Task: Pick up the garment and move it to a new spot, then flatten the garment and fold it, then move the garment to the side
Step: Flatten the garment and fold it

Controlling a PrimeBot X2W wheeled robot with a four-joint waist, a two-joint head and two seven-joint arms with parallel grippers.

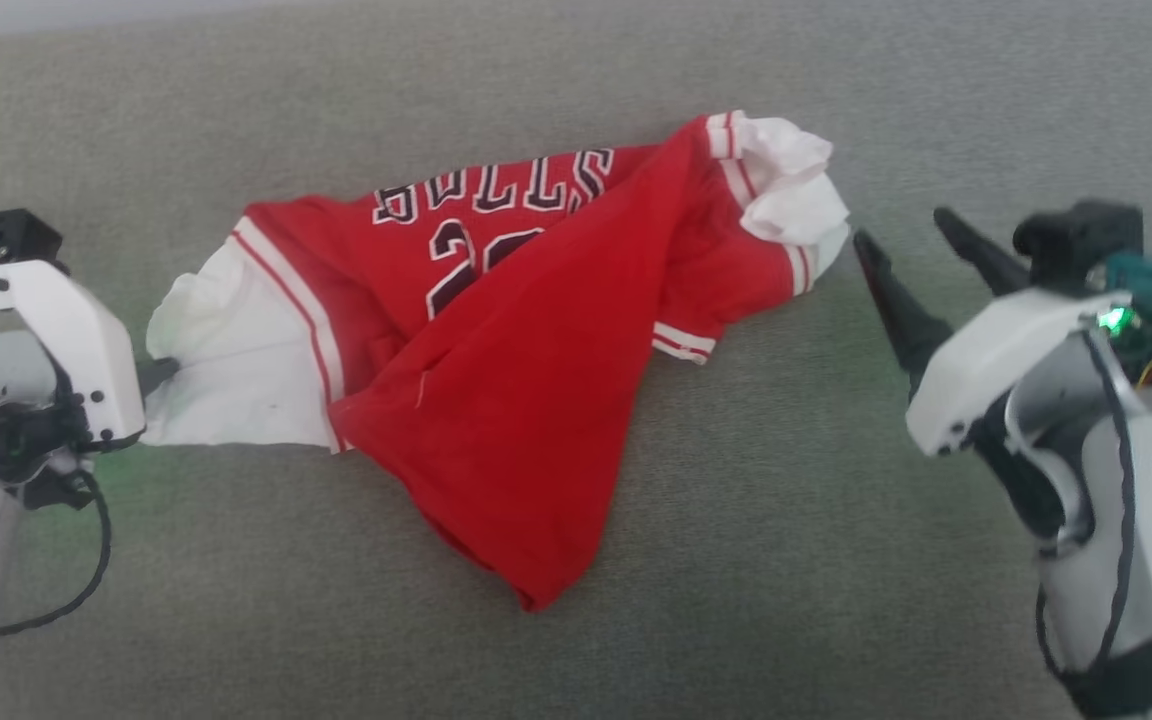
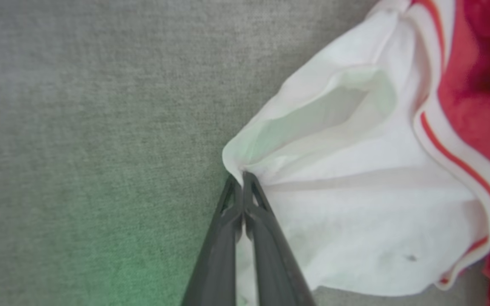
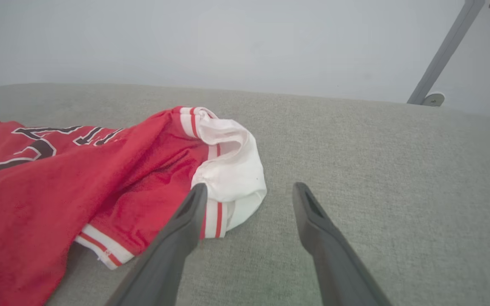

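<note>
The red front of the garment (image 1: 526,400) carried black letters (image 1: 496,190) edged in white that read "BULLS", upright in the head view. Beside them stood a number (image 1: 461,260) beginning with 2; a fold of the red cloth hid its second digit.

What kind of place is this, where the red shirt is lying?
Probably an indoor test room, though that is uncertain. The garment lies on a wide grey fabric-covered surface; behind it are a plain pale wall and a slanted grey metal strut.
</note>
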